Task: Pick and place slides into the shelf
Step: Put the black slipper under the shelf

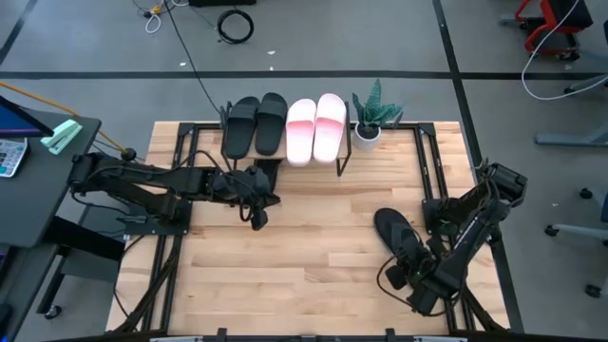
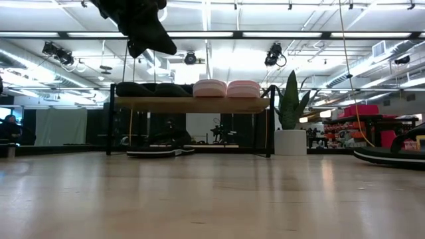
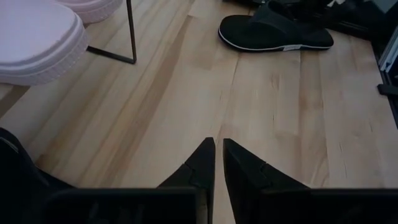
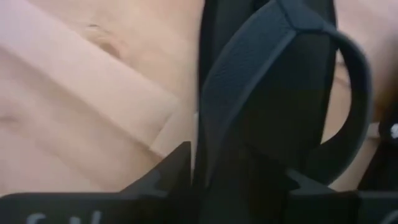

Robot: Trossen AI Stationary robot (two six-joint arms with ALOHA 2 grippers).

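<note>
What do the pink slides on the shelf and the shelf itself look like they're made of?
The pink slides look like moulded foam or soft rubber: thick, matte, with rounded, seamless edges, though the exact material can't be told. The shelf has a light wooden top board, pale and grainy like the table, on thin black legs that look like painted metal.

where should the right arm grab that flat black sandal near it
Best by the thong strap of the flat black sandal: it arches clear of the thin sole, which lies flat on the table with little edge to pinch. Come from above, jaws straddling the strap; the right gripper already sits at it.
</note>
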